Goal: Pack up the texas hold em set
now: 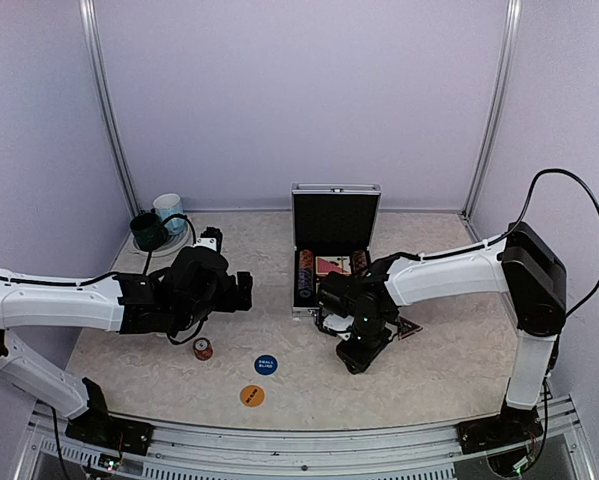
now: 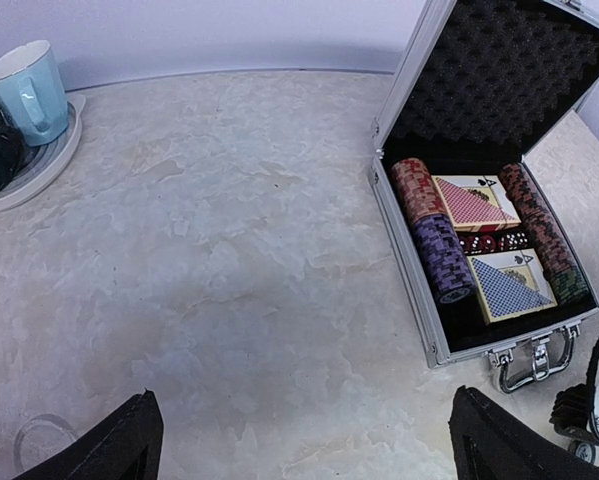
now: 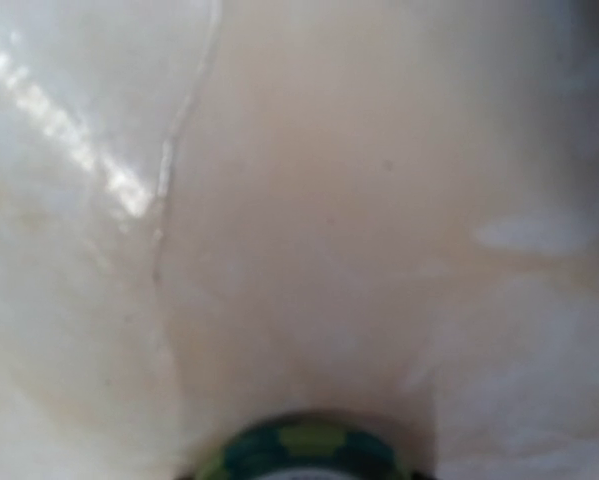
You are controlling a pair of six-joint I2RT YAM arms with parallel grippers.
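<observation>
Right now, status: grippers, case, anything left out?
Left gripper open, empty. Right gripper low on table, green chip at lens edge, grip unclear. Case open, part filled. Out: red chips, blue button, orange button, dark marker.

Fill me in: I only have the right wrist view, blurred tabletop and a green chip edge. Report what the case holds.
Observer: The case stands open with chip rows, two card decks and dice inside.
Operator: List what lies outside it.
Observer: A small chip stack, blue button and orange button lie loose on the table.
Operator: Give the left pincer's state.
Observer: The left pincer is open, holding nothing.
</observation>
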